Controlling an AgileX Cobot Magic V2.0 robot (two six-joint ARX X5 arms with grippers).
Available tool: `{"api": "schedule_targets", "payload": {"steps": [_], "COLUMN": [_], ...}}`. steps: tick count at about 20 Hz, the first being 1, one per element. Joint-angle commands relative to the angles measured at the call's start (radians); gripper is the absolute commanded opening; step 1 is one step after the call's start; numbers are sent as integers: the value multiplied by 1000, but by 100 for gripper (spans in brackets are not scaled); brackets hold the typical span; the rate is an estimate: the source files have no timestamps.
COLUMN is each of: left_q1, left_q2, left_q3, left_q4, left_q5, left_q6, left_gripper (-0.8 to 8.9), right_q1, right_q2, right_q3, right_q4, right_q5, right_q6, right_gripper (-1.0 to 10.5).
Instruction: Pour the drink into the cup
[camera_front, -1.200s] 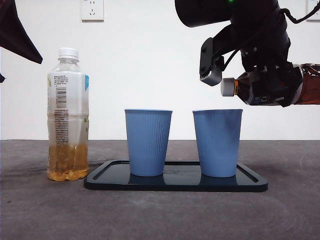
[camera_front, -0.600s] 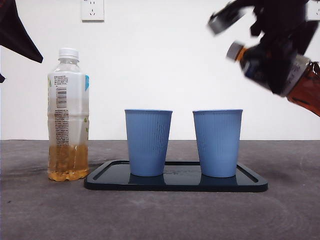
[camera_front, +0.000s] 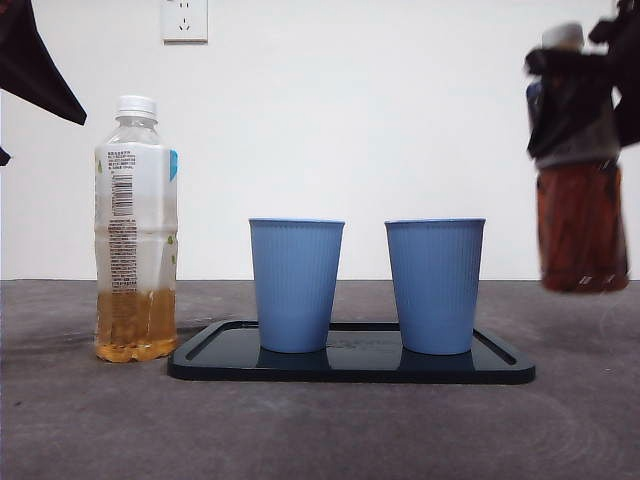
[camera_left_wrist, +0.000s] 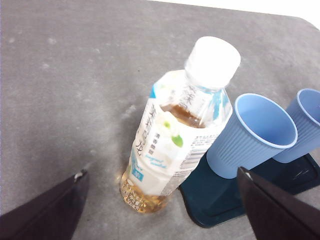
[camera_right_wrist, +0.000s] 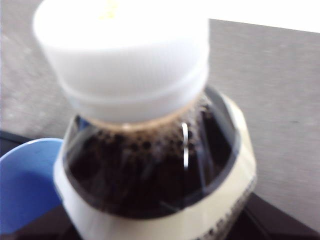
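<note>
Capped dark-drink bottle (camera_right_wrist: 150, 150) fills view, white cap (camera_right_wrist: 122, 55) near lens; blue cup (camera_right_wrist: 25, 185) beside.

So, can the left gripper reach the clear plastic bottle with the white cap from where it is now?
Probably yes. The left gripper hangs open to the left of the clear plastic bottle, and nothing lies between them; the nearer blue paper cup stands beside it.

I log the tray (camera_front: 350, 368) as landmark. On it: two cups, one (camera_front: 296, 284) left, the other (camera_front: 435, 284) right, apart. Tea bottle (camera_front: 136, 230) stands on the table (camera_front: 320, 430) just left of the tray. Dark bottle (camera_front: 580, 160) hangs upright above the table, right of the tray.
</note>
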Motion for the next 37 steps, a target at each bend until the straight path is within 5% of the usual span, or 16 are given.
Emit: {"api": "schedule_targets", "payload": {"steps": [1,21,33,37], "left_q1": [-2,-2,-4,-18], "left_q2": [10,11,57,95], "left_q3": [10,10,8,8], "left_q4": [10,9,4,3], "left_q5": [2,2,2,2], "left_q6": [-10,-14,-16,-18], "left_gripper": [468,468,468,468], "right_q1": [1,-16,-16,-21], "right_q2": [13,125,124,77], "right_q3": [-59,-100,-99,-74], "right_q4": [216,332,276,136], "right_q5": [1,5,8,8], "right_q6": [43,48,54,55], "right_gripper": [212,214,453,506]}}
